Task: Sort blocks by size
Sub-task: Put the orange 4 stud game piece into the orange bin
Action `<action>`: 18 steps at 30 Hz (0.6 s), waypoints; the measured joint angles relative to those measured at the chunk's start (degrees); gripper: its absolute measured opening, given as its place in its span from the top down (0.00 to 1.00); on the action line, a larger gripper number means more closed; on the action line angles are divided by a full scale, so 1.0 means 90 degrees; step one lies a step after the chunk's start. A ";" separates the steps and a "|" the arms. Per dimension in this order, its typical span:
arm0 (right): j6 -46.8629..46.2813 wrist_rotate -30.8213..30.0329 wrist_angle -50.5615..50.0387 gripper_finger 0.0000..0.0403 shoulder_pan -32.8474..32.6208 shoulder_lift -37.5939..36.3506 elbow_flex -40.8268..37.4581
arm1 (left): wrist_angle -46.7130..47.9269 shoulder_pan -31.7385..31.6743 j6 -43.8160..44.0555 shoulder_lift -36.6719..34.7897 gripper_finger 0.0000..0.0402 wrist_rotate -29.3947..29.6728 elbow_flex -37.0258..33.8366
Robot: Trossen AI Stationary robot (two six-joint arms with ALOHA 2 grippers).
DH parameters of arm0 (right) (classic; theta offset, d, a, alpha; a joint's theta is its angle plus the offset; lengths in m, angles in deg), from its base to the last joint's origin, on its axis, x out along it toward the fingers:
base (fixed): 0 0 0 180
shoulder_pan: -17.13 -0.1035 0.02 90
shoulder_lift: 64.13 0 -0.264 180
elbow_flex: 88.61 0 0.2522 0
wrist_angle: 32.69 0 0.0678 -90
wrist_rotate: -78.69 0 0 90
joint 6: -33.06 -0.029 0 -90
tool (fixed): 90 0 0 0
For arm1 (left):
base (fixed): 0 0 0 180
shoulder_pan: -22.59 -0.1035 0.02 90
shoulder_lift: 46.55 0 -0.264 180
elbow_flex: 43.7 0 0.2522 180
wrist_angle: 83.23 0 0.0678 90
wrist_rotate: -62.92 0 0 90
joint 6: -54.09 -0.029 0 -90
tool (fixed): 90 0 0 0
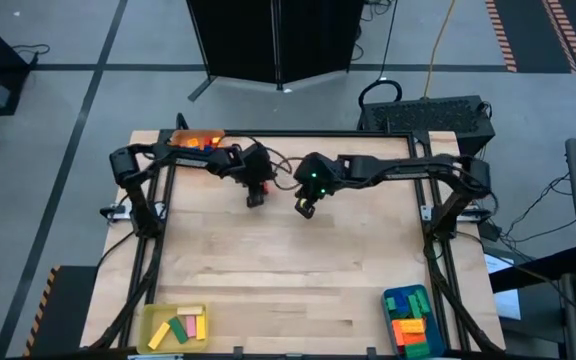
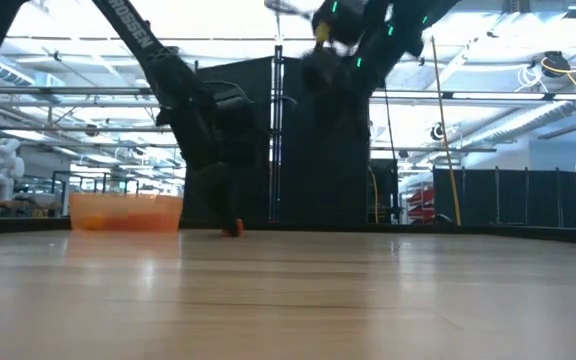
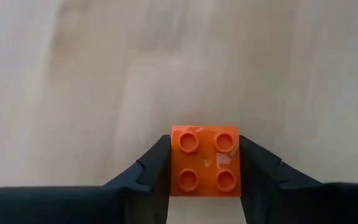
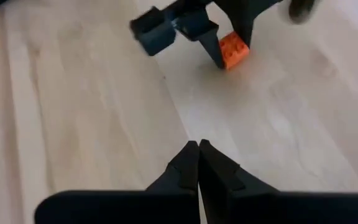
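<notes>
From overhead, the wooden counter (image 1: pixel 288 250) has both arms reaching in over its far half. The left end effector (image 1: pixel 256 197) is down near the far middle with a speck of orange at its tip, and the right end effector (image 1: pixel 306 207) hangs just beside it. An orange tray (image 1: pixel 196 140) sits at the far left edge, a yellow tray (image 1: pixel 176 328) at the near left corner with a few blocks in it, and a blue tray (image 1: pixel 413 320) at the near right with orange and green blocks.

At counter height, the left end effector (image 2: pixel 230 222) comes down to the surface at the far side, with a small orange block (image 2: pixel 232 229) at its tip; the orange tray (image 2: pixel 125 212) stands to one side of it. The right end effector (image 2: pixel 323 60) is well up off the counter.

Through the left wrist camera, an orange four-stud square block (image 3: pixel 205 161) sits on the bare wood between the two dark fingers (image 3: pixel 153 168), which press against both its sides: it is gripped.

Through the right wrist camera, the right end effector (image 4: pixel 199 163) has its fingers pressed together with nothing between them. Farther off, the left end effector (image 4: pixel 229 55) clasps the orange block (image 4: pixel 233 49) down on the counter.
</notes>
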 joint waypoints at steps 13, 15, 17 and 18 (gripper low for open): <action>0.0586 -0.1008 -0.0052 1.00 -0.0294 -0.1195 0.0004 | 0.1426 -0.0464 -0.0005 -0.1824 0.68 0.0976 -0.0171; 0.0708 -0.1208 -0.0048 1.00 -0.0296 -0.1195 -0.0007 | 0.1555 -0.0699 -0.0006 -0.2195 0.68 0.1024 -0.0171; 0.0781 -0.1485 0.0065 1.00 -0.0296 -0.1193 -0.0047 | 0.1618 -0.0984 -0.0030 -0.2581 0.68 0.1023 -0.0170; 0.0826 -0.1546 0.0223 1.00 -0.0296 -0.1195 -0.0127 | 0.1626 -0.1127 -0.0055 -0.2743 0.68 0.1022 -0.0170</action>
